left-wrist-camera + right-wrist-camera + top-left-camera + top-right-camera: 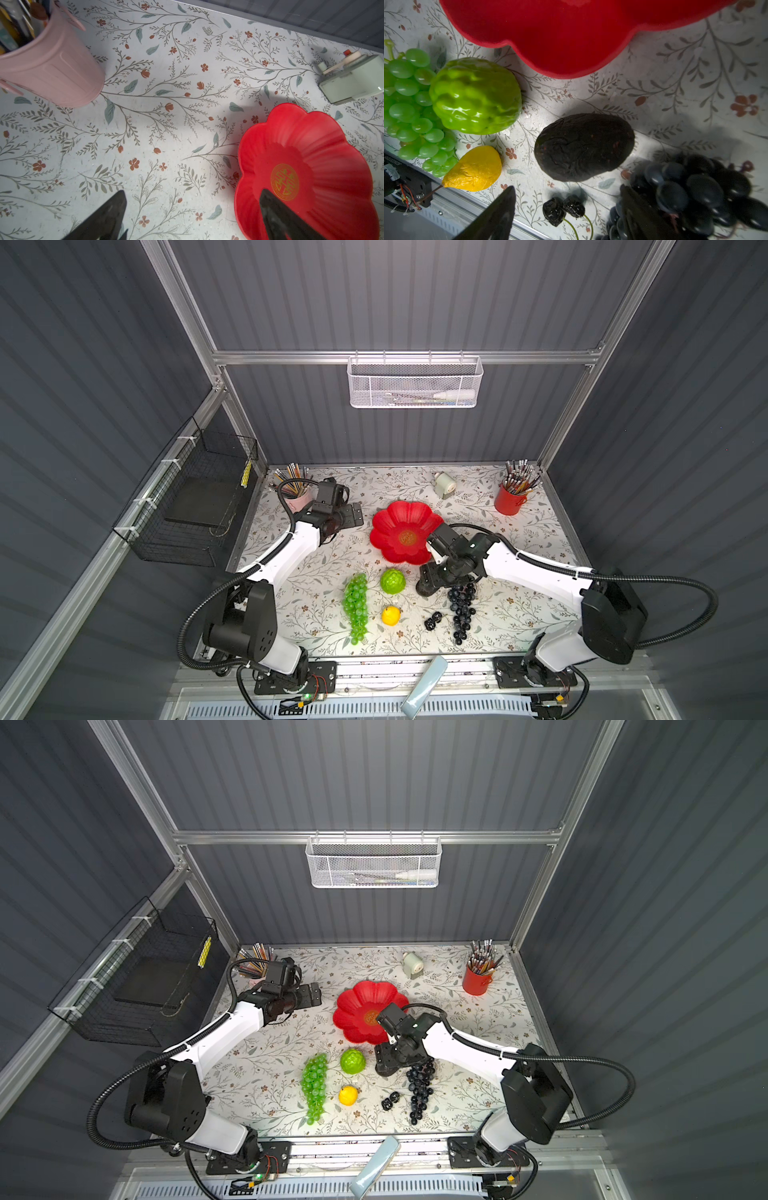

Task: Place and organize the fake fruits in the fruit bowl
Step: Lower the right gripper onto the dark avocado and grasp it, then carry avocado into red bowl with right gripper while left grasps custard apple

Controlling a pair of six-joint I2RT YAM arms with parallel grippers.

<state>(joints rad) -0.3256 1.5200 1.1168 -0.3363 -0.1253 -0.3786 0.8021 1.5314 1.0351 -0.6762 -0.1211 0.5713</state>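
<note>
The right pincer [566,188] hangs spread and empty. The black bumpy fruit [584,147] lies on the desk [675,83] just ahead of its fingertips, and the red bowl [571,41] sits beyond that. The fruit looks like hollow plastic, so it is probably light and fairly stiff, and its wrinkled skin should give decent grip. Pinching across its narrower middle seems safest. The purple grapes [695,187] crowd one finger and could snag. The left pincer [193,192] is spread wide and empty, near the bowl.

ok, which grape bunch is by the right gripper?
The dark-purple grape bunch, its top beside the right gripper; the green bunch lies beyond the lime-green ball.
</note>
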